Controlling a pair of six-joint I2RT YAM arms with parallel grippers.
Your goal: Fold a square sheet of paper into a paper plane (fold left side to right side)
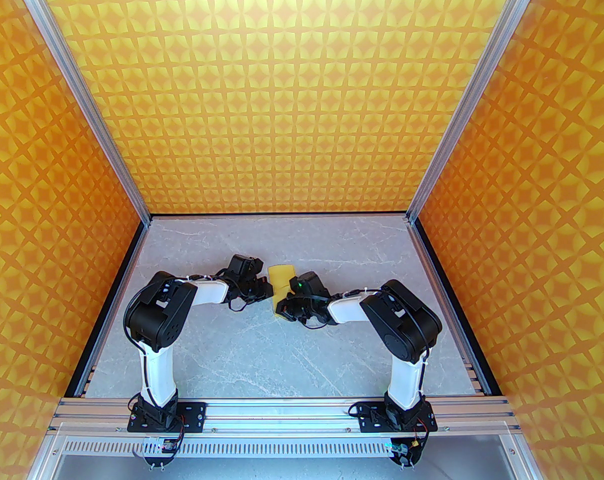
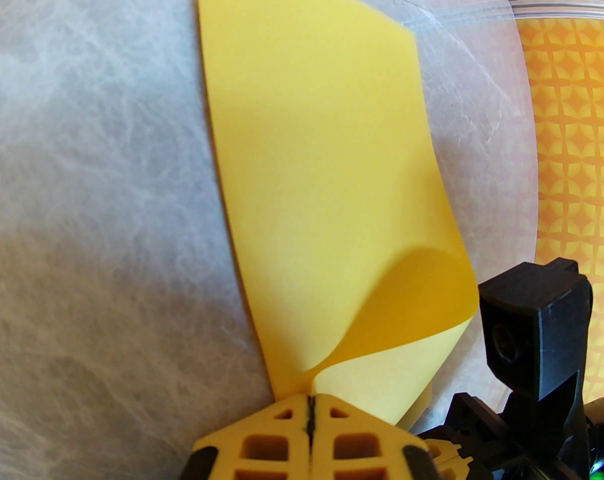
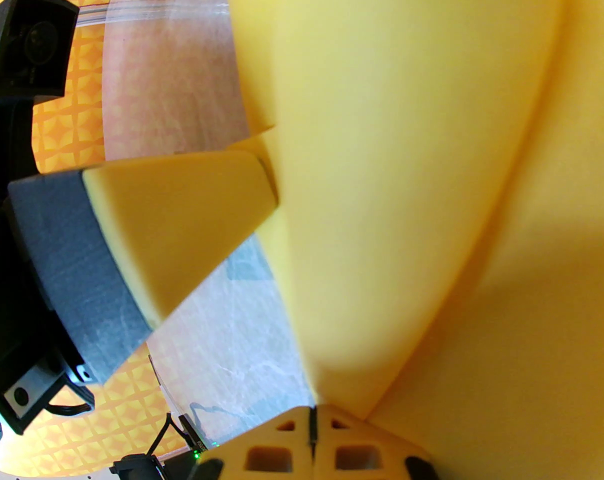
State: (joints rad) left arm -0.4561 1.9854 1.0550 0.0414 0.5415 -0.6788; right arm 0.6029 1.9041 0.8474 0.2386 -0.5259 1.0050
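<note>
The square sheet of paper (image 1: pixel 281 274) is plain yellow and sits mid-table between both grippers. In the left wrist view the sheet (image 2: pixel 322 168) lies on the marble with its right side curled up and over. My left gripper (image 2: pixel 311 408) is shut on the sheet's near edge. In the right wrist view the sheet (image 3: pixel 407 168) rises as a curved wall, and my right gripper (image 3: pixel 312 420) is shut on its bottom edge. One of the left gripper's fingers (image 3: pixel 182 218) pinches the sheet's left edge. From above, the left gripper (image 1: pixel 267 285) and right gripper (image 1: pixel 283 309) almost touch.
The grey marble table (image 1: pixel 262 358) has orange star-patterned walls (image 1: pixel 292 93) on three sides, with aluminium posts at the back corners. The right arm's wrist camera (image 2: pixel 532 318) sits close to the sheet's right side. The two wrists crowd the table's middle.
</note>
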